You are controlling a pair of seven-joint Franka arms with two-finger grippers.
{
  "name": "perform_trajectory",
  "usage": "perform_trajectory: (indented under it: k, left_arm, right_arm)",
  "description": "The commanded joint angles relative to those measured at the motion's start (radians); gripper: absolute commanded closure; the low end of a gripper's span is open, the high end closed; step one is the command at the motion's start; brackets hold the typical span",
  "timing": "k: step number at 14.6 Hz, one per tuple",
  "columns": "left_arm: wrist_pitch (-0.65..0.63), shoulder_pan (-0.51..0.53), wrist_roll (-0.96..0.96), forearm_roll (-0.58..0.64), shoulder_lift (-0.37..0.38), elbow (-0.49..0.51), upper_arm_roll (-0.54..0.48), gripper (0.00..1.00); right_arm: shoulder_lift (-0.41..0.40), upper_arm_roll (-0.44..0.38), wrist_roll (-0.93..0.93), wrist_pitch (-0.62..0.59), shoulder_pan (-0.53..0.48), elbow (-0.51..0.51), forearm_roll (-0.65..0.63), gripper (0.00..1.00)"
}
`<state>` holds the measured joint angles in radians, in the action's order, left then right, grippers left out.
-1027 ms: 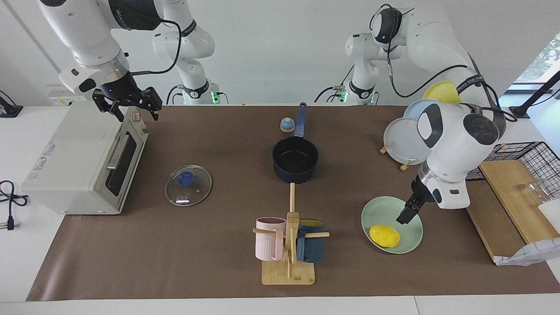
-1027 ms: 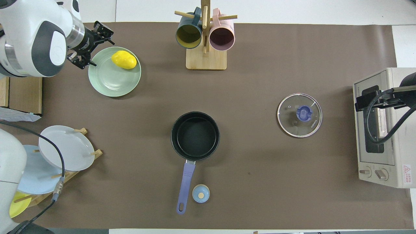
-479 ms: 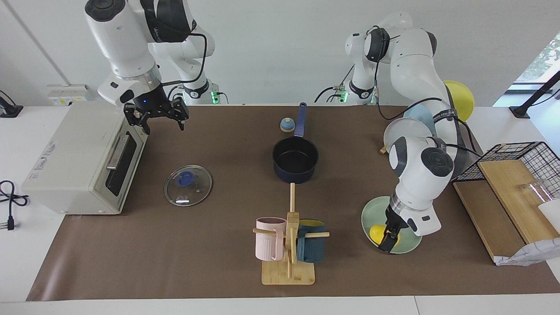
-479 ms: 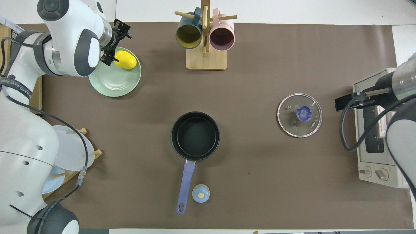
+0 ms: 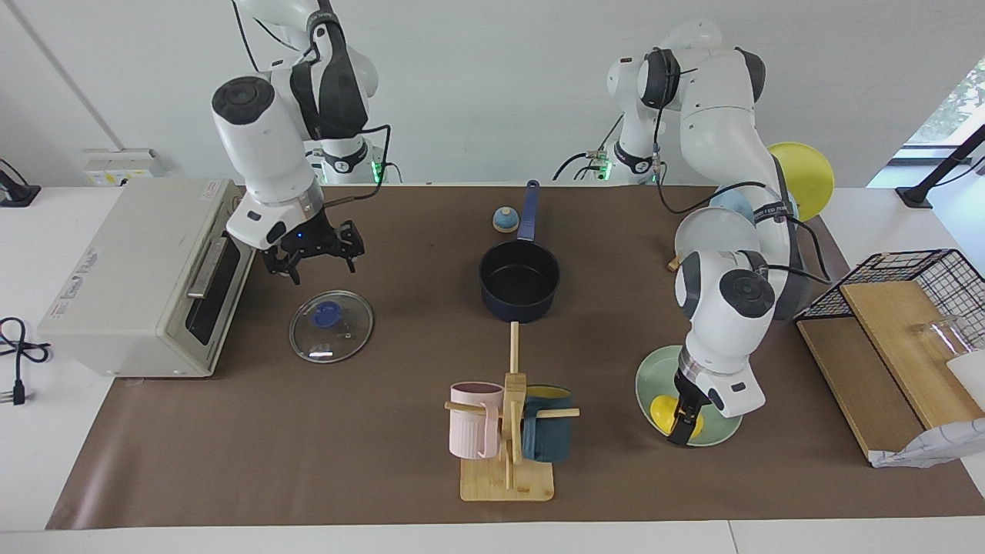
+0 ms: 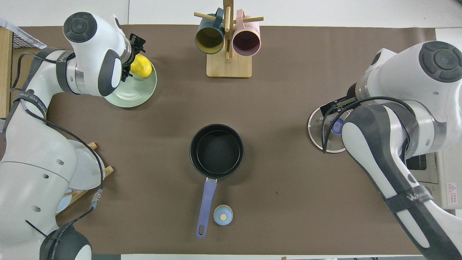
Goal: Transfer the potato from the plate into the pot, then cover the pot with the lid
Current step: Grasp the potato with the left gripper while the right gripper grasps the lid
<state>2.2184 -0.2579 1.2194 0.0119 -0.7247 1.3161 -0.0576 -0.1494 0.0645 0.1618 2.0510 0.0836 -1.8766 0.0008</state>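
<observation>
The yellow potato (image 5: 662, 408) lies on the mint-green plate (image 5: 652, 374), at the plate's edge farthest from the robots. My left gripper (image 5: 676, 420) is down at the potato, open, with one finger showing beside it. In the overhead view the potato (image 6: 142, 67) sits right by the left gripper (image 6: 131, 57) on the plate (image 6: 134, 94). The navy pot (image 5: 519, 281) stands empty mid-table. The glass lid (image 5: 331, 326) lies flat near the toaster oven. My right gripper (image 5: 320, 263) hangs open over the table just above the lid.
A toaster oven (image 5: 146, 269) stands at the right arm's end. A wooden mug rack (image 5: 508, 431) with two mugs stands beside the plate. A small bell (image 5: 505, 220) sits by the pot handle. A rack of upright plates (image 5: 716, 246) and a wooden board (image 5: 900, 331) are at the left arm's end.
The left gripper came down from beside the plate onto the potato. The right gripper moved from over the toaster oven to just above the lid and lowered.
</observation>
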Motion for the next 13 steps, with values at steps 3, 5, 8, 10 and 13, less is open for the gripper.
perform_trajectory:
  k: [3,5,8,10,13]
  left_arm:
    - [0.036,-0.017,0.026,0.022,0.053,0.081,-0.018,0.0]
    - [0.076,-0.018,0.026,0.022,0.067,0.124,-0.018,0.0]
    - [0.096,-0.027,0.026,0.022,0.076,0.147,-0.018,0.0]
    - [0.096,-0.03,0.026,0.022,0.076,0.147,-0.018,0.03]
    - [0.099,-0.03,0.023,0.022,0.076,0.147,-0.018,0.39]
  right_arm:
    - [0.015,0.005,0.126,0.187,-0.013,-0.15,0.016,0.0]
    - [0.008,0.005,0.128,0.219,-0.013,-0.176,0.016,0.0]
    - [-0.027,0.005,0.169,0.279,-0.041,-0.211,0.016,0.0]
    - [-0.055,0.005,0.212,0.305,-0.06,-0.214,0.016,0.0]
    - [-0.053,0.005,0.208,0.296,-0.058,-0.222,0.016,0.0]
